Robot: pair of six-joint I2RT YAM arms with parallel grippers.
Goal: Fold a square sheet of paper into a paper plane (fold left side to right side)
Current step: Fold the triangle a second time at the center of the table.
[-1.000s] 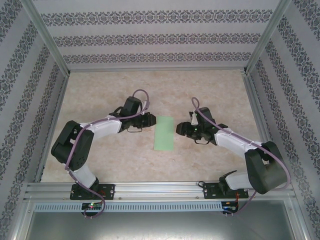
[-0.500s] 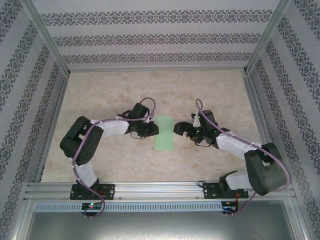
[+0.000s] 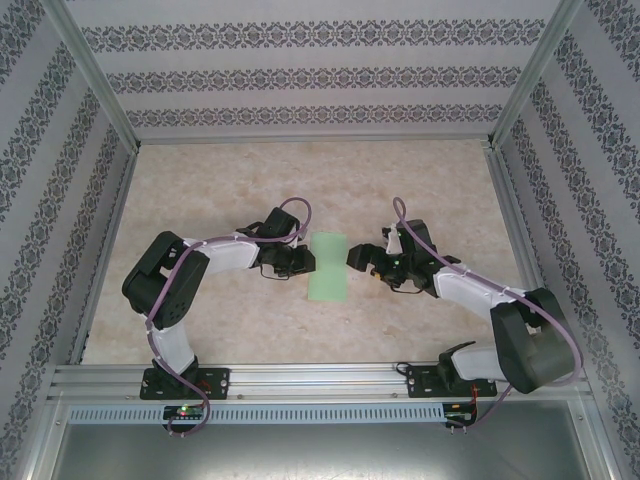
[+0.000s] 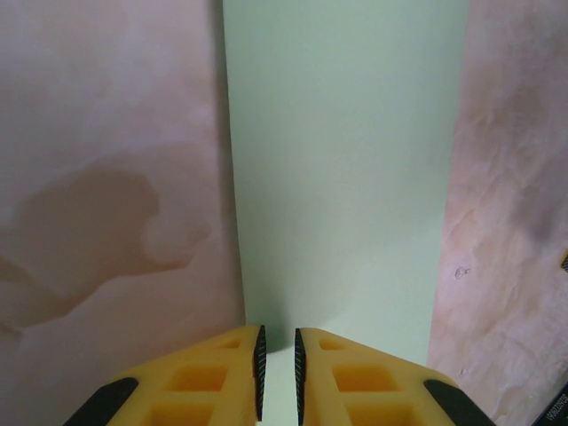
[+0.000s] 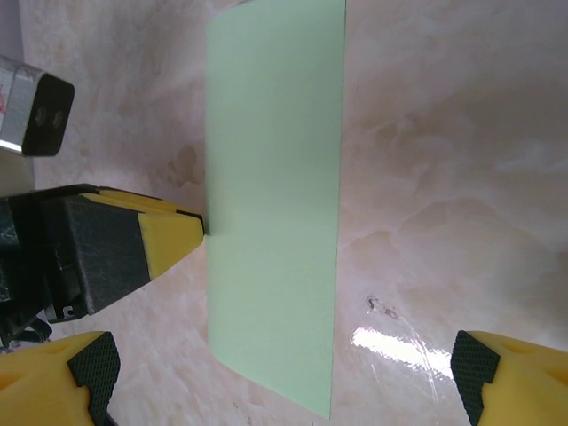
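At bench (image 3: 420,190) centre: square sheet of paper (image 3: 328,266), lying flat as narrow strip. Left gripper (image 3: 306,260) near-closed, tips at strip's left edge, grasp unclear. Right gripper (image 3: 354,257) wide open, just beside. Half-fold apparently done; nose and wing folds outstanding.

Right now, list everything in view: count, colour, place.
sheet of paper: one, pale mint green, folded to a narrow rectangle, flat mid-table between the grippers.
table: one, marbled beige, floor of the enclosure.
walls: three, white with dark patterned stripes, at the back and both sides.
frame rails: several, silver aluminium, along the near edge and up the corners.
arms: two, white and black, bases on the near rail.
cables: two, mauve, one along each arm.
left gripper: one, yellow with black pads, nearly shut, tips at the paper's left edge.
right gripper: one, yellow with black pads, wide open, by the paper's right edge.
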